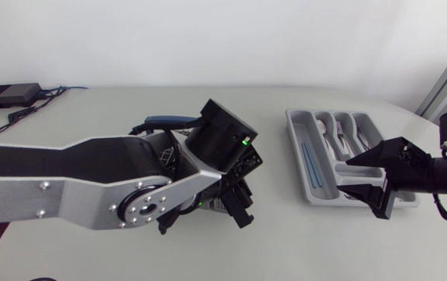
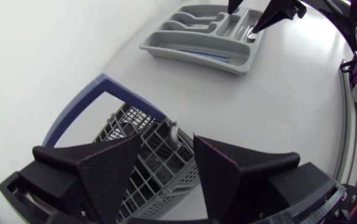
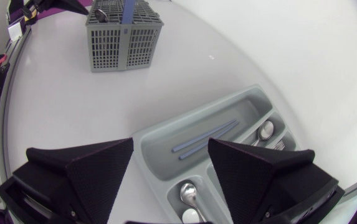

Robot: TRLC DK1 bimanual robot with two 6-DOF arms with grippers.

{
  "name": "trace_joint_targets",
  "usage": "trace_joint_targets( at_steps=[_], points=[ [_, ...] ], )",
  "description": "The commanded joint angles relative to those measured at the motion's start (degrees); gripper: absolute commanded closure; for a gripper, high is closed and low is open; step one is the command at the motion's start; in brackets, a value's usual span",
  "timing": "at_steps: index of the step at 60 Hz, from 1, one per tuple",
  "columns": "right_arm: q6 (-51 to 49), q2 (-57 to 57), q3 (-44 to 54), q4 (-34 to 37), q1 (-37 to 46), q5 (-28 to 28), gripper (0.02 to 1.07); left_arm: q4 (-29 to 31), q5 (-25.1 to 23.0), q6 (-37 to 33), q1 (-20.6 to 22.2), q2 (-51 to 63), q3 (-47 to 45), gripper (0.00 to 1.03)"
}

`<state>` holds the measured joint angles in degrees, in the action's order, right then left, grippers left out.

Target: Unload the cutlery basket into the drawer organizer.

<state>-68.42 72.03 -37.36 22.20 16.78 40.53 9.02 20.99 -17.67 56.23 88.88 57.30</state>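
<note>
The grey cutlery basket with its blue handle stands mid-table, mostly hidden under my left arm in the head view. My left gripper hovers open just over it, and a spoon stands bowl up in the basket between the fingers, untouched. The grey drawer organizer lies to the right. My right gripper is open above its near end, over a spoon lying in a compartment. Two thin blue sticks fill the long compartment, and more spoons and forks lie beyond.
A black box with cables sits at the table's far left corner. The basket and the organizer are a good hand's width apart, with bare white tabletop between them and in front.
</note>
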Motion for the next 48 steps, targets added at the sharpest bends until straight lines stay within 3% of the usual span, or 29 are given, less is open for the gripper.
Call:
trace_joint_targets(
  at_steps=[1,25,34,48],
  points=[
    [4.9,-3.7,3.5,-0.8,-2.5,0.4,0.2,-1.7,1.1,-1.2,0.6,1.1,-1.8,0.32],
    [11.1,-12.4,7.6,-1.5,-9.1,0.0,0.2,-5.5,4.0,-2.5,1.6,4.0,-2.6,0.33],
    [11.4,-13.6,8.9,-1.5,-10.4,-0.1,0.2,-6.6,4.1,-2.6,1.7,4.2,-2.7,0.46],
    [11.7,-14.5,9.6,-1.5,-10.7,-0.1,0.18,-8.3,4.4,-3.1,1.7,5.1,-3.1,0.84]
  ],
)
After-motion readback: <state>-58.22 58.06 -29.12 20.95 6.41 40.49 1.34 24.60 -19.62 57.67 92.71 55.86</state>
